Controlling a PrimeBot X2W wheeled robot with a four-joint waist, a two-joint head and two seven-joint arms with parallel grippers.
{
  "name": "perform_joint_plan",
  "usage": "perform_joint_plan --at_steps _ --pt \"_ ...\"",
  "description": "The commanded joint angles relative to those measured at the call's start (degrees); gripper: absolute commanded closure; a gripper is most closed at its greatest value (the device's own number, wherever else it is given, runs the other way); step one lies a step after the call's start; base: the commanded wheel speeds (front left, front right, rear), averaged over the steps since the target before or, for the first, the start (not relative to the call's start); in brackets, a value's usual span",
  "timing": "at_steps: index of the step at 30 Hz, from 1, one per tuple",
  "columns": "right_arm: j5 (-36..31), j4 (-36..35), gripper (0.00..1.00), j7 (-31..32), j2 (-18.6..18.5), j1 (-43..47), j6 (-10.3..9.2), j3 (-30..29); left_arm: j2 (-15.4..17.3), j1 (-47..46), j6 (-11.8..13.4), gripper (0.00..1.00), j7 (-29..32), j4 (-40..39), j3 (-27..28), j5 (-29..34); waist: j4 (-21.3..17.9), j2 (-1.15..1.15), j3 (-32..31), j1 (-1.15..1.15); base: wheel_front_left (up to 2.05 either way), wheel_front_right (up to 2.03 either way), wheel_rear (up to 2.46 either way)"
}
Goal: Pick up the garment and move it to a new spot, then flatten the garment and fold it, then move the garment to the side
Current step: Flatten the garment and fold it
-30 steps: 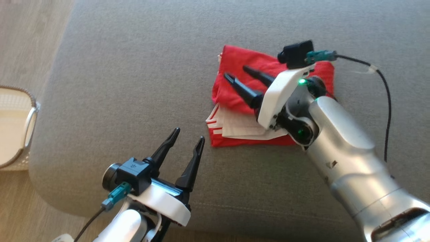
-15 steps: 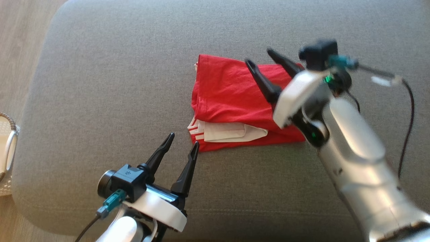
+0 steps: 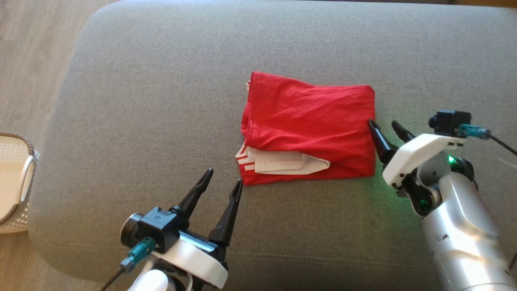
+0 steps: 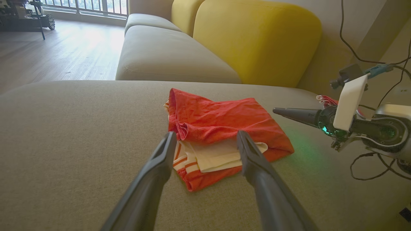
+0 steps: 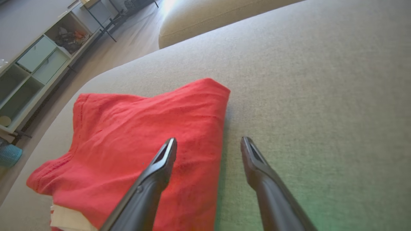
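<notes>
Okay, nearest the robot: left gripper (image 3: 225,176) sits low at the front of the grey cushion (image 3: 153,101), fingers spread moderately wide and holding nothing, tips pointing toward the garment's near-left corner and stopping just short of it. In the left wrist view the two fingers frame that corner, apart from the cloth. Next, garment (image 3: 311,121): red, folded into a rough rectangle, lying flat on the cushion a bit right of centre. A white layer and a red-and-white striped cuff poke out at its near-left corner, and the top layer is slightly wrinkled. Right gripper (image 3: 381,122) is at the garment's right edge, fingers parted just as wide and gripping nothing. In the right wrist view one finger lies over the red cloth and the other over bare cushion, so they straddle the edge; cannot tell whether either tip touches the fabric. A green glow from the wrist light falls on the cushion beside that arm. Off the cushion's left side a white basket (image 3: 18,178) stands on the wood floor (image 3: 32,44), well apart from the garment. Farther back, the left wrist view shows a yellow backrest (image 4: 257,41) behind the cushion, and the right wrist view shows a shelf unit (image 5: 32,61) across the floor.
</notes>
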Motion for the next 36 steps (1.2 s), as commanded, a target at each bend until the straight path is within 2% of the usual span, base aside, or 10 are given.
perform_joint_plan --at_steps 1,10,14,16,18,19,28,29,30,36 --pt "0.7 -0.7 0.0 0.9 0.7 -0.6 -0.01 -0.6 0.2 -0.9 0.1 0.0 -0.7 -2.1 1.9 0.6 0.3 0.0 -0.3 0.0 0.0 0.0 0.0" --pt "3.8 4.2 0.0 4.5 1.1 -1.7 -0.01 -2.3 -0.2 -1.0 0.3 0.0 -0.7 -2.6 1.7 0.9 1.5 0.0 0.5 0.0 0.0 0.0 0.0" --pt "4.7 5.8 0.56 4.0 1.1 -2.6 -0.01 -1.2 -0.4 -1.0 0.3 0.0 -0.7 -2.6 1.9 1.1 2.0 0.0 0.8 0.0 0.0 0.0 0.0" --pt "5.6 6.5 0.71 3.4 1.1 -3.1 -0.01 -0.4 -0.5 -0.9 0.3 0.0 -0.7 -2.5 2.0 1.1 2.1 0.0 0.7 0.0 0.0 0.0 0.0" --pt "6.3 7.2 0.96 2.9 1.1 -3.6 -0.01 0.3 -0.6 -0.8 0.2 0.0 -0.7 -2.4 2.1 1.1 2.1 0.0 0.6 0.0 0.0 0.0 0.0" --pt "6.5 7.5 1.0 2.6 1.1 -3.8 -0.01 0.7 -0.6 -0.8 0.2 0.0 -0.7 -2.4 2.1 1.1 2.1 0.0 0.6 0.0 0.0 0.0 0.0" --pt "6.4 10.1 1.0 0.5 0.9 -5.5 -0.01 2.0 -0.6 -0.3 0.2 0.0 -0.7 -2.4 2.9 1.3 1.1 0.0 0.1 0.0 0.0 0.0 0.0" --pt "5.9 10.4 0.74 0.2 0.5 -5.6 -0.01 2.1 -0.5 -0.2 0.3 0.0 -0.7 -2.4 3.0 1.3 0.9 0.0 0.1 0.0 0.0 0.0 0.0" --pt "5.2 10.7 0.0 -0.7 0.2 -5.8 -0.01 1.9 -0.5 -0.1 0.3 0.0 -0.7 -2.5 3.2 1.3 0.7 0.0 0.0 0.0 0.0 0.0 0.0" --pt "0.5 8.1 0.0 -10.2 -0.7 -3.4 -0.01 2.7 -1.6 1.3 1.7 0.0 -0.7 -2.2 5.4 0.5 -0.9 0.0 -1.8 0.0 0.0 0.0 0.0"
